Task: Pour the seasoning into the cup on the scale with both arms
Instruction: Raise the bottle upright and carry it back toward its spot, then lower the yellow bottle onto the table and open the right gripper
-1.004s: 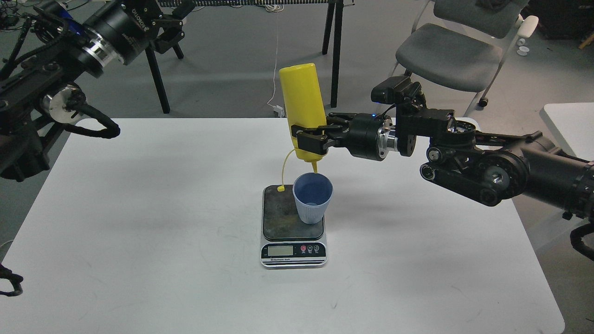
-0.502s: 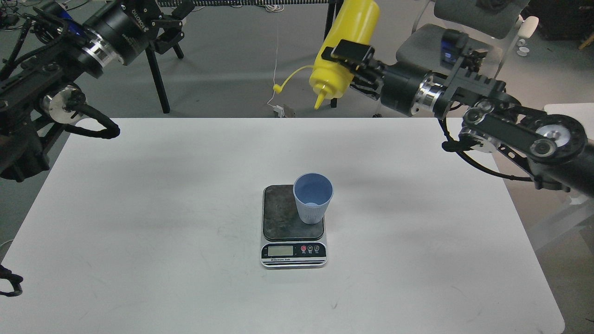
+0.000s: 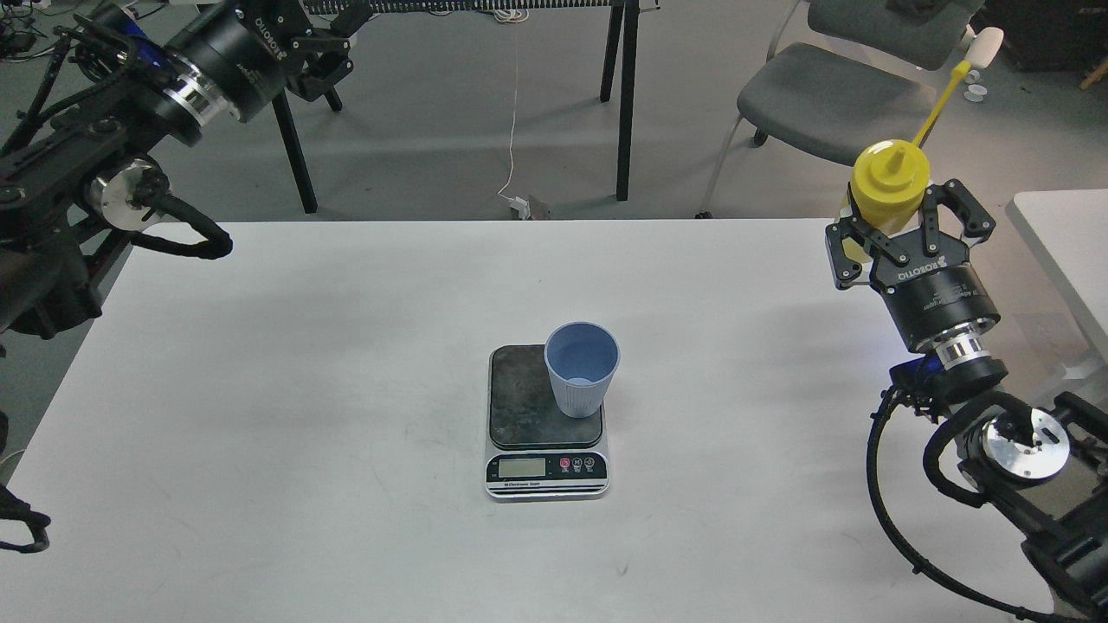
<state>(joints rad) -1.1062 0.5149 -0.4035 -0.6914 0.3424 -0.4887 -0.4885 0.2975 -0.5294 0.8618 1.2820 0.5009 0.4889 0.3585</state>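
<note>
The white counter (image 3: 260, 389) carries the scale (image 3: 545, 421) near its middle, and the scale serves as the marker for everything else. Far off to the scale's upper left, above and behind the counter's corner, the left claw (image 3: 333, 54) hangs in the air holding nothing; it is seen dark and nearly end-on, so whether its fingers are apart or together cannot be told. Well to the right of the scale, at the counter's right edge, the right claw (image 3: 900, 225) is clamped on the yellow bottle (image 3: 887, 186), which stands upright with its nozzle up and its thin tethered cap sticking out above.

The bottle is soft-walled plastic, likely light, and should give under pressure: a firm pinch at the middle of the body would squeeze contents out, so the grip suits pouring but wants care when upright. Its smooth sides may slip if held loosely.

The blue cup (image 3: 582, 368) sits on the right part of the scale's dark platform, well apart from the bottle. It looks thin, light and easily tipped; its ribbed wall offers the better hold, low down.
</note>
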